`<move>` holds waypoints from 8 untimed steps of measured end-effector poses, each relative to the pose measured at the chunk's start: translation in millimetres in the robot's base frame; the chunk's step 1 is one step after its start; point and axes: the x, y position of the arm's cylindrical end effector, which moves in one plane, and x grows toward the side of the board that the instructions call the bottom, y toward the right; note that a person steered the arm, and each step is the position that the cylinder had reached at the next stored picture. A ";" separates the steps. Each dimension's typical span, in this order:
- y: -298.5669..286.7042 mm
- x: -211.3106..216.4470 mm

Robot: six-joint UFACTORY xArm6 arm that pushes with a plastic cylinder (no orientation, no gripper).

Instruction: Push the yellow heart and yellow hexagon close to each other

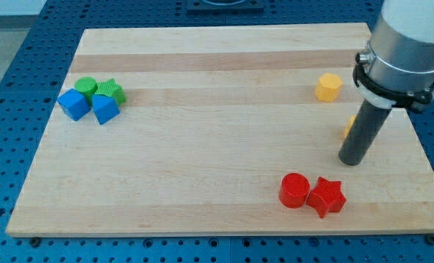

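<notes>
Our arm carries no claw, so there is nothing to be wide, narrow or holding; it ends in a dark rod, and our tip point(352, 161) rests on the tabletop point(217, 183) near the view's right edge. The yellow hexagon point(329, 86) sits well up from our tip, toward the view's top and slightly to the view's left, clear of the rod. Just behind the rod, a sliver of yellow point(346, 128) peeks out on its left side; we take this for the yellow heart, though its shape is mostly hidden. It looks touching or just beside the rod.

We judge the task partly along: the two yellow pieces are near but a gap shows between them. What is left is to nudge the heart toward the view's top until it meets the hexagon.

Below our tip and to the view's left lie the red cylinder point(294, 190) and red star point(326, 196), touching.
</notes>
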 end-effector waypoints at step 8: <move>-51.5 -76.5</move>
